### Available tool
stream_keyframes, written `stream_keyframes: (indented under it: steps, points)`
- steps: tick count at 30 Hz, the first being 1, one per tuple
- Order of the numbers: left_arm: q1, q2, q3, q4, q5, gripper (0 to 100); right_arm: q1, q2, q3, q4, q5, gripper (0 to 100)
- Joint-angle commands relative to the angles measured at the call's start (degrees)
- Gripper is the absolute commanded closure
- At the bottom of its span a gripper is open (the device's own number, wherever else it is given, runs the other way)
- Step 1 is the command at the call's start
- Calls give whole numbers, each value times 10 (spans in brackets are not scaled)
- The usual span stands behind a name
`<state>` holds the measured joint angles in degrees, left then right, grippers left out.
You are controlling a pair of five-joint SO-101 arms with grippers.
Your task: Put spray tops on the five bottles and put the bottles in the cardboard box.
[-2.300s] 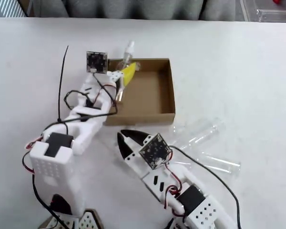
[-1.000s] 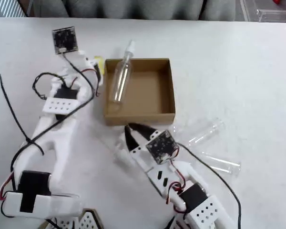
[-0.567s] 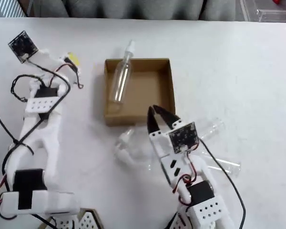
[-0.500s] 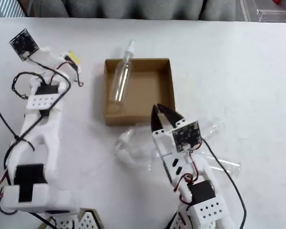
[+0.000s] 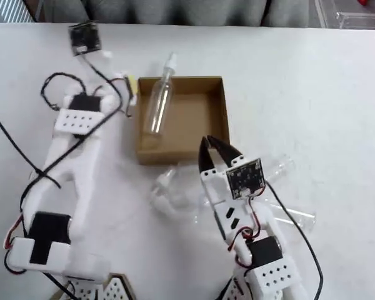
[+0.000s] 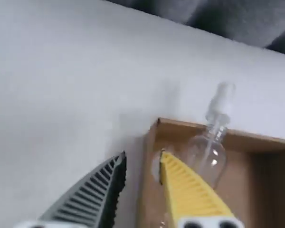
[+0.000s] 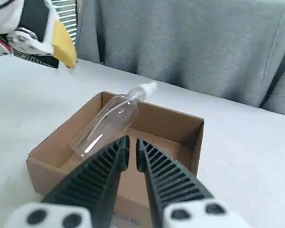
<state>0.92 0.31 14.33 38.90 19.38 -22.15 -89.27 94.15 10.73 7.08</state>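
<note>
The cardboard box (image 5: pixel 194 125) stands mid-table. A clear bottle (image 5: pixel 157 106) with a white spray top (image 5: pixel 170 62) lies in it, its neck propped over the far rim. My left gripper (image 5: pixel 129 87) hovers open and empty just outside the box's far left corner; its wrist view shows the gripper (image 6: pixel 142 161) beside the box rim (image 6: pixel 256 142) and the bottle (image 6: pixel 206 159). My right gripper (image 5: pixel 215 151) sits at the box's near edge, black fingers almost together on nothing; its view shows the gripper (image 7: pixel 132 145) facing the box (image 7: pixel 47 159) and bottle (image 7: pixel 107 123).
Clear bottles lie on the table in front of the box: one (image 5: pixel 170 187) with a whitish spray top left of the right arm, two (image 5: pixel 274 169) (image 5: pixel 290 215) uncapped-looking ones right of it. The left gripper's yellow finger (image 7: pixel 64 42) shows past the box. Bare table stretches to the right.
The left gripper let go of the bottle in the box, swung away to the far left, and has now come back beside the box. The right gripper moved right, to the box's near edge.
</note>
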Motion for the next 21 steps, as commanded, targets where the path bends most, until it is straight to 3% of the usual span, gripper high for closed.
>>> stream_keyframes:
  steps: [1,3,21]
  points:
    - [36,-36,-39,3,-11,762,-18,3,-19,-10,-6,982]
    - [44,-36,-39,4,-11,721,-19,3,-18,-10,-6,982]
    - [62,120,-138,29,-45,747,-21,2,-18,-10,-6,982]
